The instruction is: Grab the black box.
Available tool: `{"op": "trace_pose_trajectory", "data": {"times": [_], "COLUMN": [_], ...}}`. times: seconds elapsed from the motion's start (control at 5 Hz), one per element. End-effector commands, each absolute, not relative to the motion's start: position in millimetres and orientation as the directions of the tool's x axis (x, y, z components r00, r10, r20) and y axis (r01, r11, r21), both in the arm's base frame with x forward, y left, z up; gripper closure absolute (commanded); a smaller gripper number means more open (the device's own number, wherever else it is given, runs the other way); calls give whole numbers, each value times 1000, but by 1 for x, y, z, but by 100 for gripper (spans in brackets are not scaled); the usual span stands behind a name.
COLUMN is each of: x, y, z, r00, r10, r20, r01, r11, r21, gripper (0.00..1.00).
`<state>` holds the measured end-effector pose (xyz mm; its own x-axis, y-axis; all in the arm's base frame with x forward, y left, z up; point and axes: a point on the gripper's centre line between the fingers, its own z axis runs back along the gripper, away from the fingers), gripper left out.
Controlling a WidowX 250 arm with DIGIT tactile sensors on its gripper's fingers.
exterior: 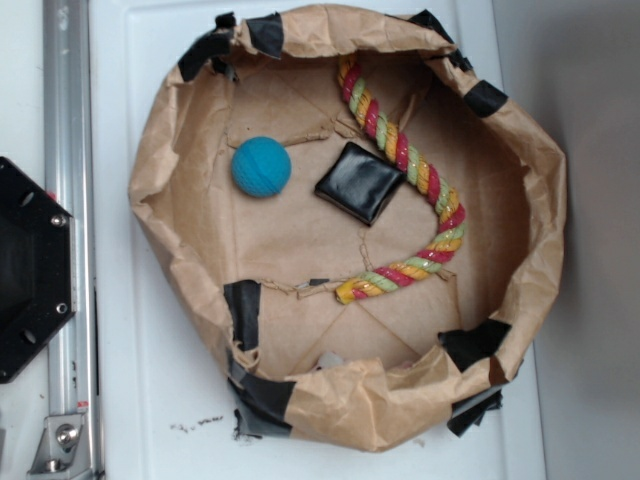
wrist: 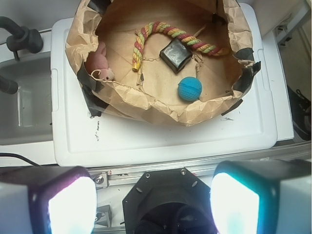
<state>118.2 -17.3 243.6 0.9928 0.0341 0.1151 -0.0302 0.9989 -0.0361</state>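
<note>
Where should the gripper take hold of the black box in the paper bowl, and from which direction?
Probably from straight above, closing across two opposite flat edges of the black box. It lies flat on the paper floor, turned diamond-wise, so the gripper would need rotating to match. The side nearest the rope looks tight; the pair of edges running toward the teal ball seems freer.

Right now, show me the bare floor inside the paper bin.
Free: the wide patch bordered by the teal ball, black box and rope; also the floor right of the rope. Crowded: box against rope, and the pink toy corner.
</note>
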Motion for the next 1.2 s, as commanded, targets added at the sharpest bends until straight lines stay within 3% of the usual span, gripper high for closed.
{"op": "trace_pose_trajectory", "data": {"times": [0.0,0.2,0.4,0.6,0.8,1.0], "x": [118,168,207,239,256,277], "y": [-17,23,63,77,72,54], "z": [244,218,186,143,98,65], "r00": [993,959,859,705,612,644], "r10": [34,275,507,705,786,763], "r20": [115,72,67,84,89,61], "r01": [-30,-269,-495,-686,-770,-756], "r11": [999,959,858,707,618,647], "r21": [-36,-88,-136,-173,-156,-104], "gripper": [0,0,0,0,0,0]}}
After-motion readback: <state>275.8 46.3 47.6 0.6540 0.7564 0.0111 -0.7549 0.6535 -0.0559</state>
